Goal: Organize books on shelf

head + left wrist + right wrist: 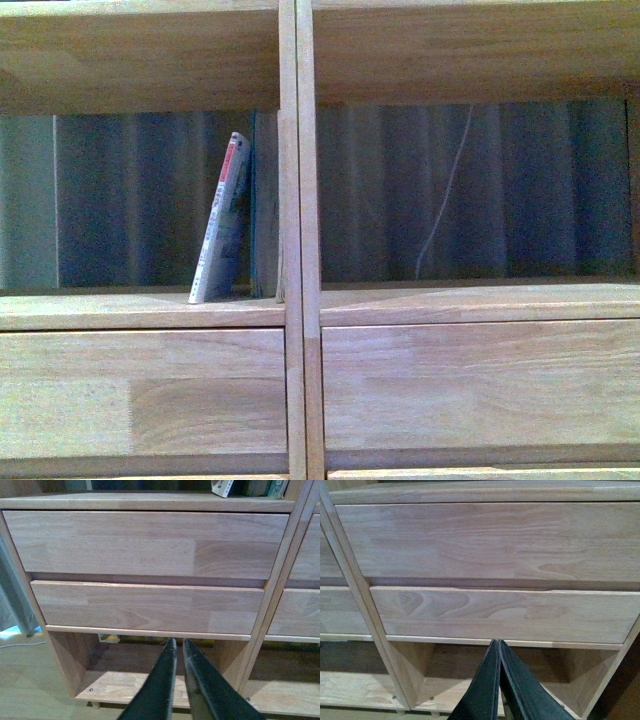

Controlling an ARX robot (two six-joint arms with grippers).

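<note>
Front view, shelf: The light-wood shelf [300, 240] fills the frame, its central upright divider running top to bottom between two open cubbies, with plain drawer fronts below.
Front view, books: In the left cubby a thin paperback [220, 222] with a white-and-red spine leans to the right, its foot on the cubby floor and its top tilted toward a teal book [264, 215] that stands upright right against the divider.
Front view, right cubby: It holds no books; a thin pale cord [443, 195] hangs down the dark backdrop behind it.
Front view, arms: Neither arm is in the frame.
Left wrist view, fingers: The left gripper [178, 647] points at the shelf's lower opening, beneath two stacked drawer fronts [145, 575]; its dark fingers [162, 680] stand a narrow gap apart at the tips and hold nothing.
Left wrist view, books: The bottoms of the books [245, 487] just show at the frame's edge, in the cubby above the upper drawer, close to the upright post.
Left wrist view, surroundings: A grey curtain [12, 600] hangs beside the unit, over a pale wood floor [30, 690].
Right wrist view, fingers: The right gripper [497, 644] faces the neighbouring pair of drawer fronts [500, 580]; its dark fingers [485, 685] are pressed together at the tips, empty.
Right wrist view, shelf: The bottom cubby behind the fingers is bare wood, in shadow.
</note>
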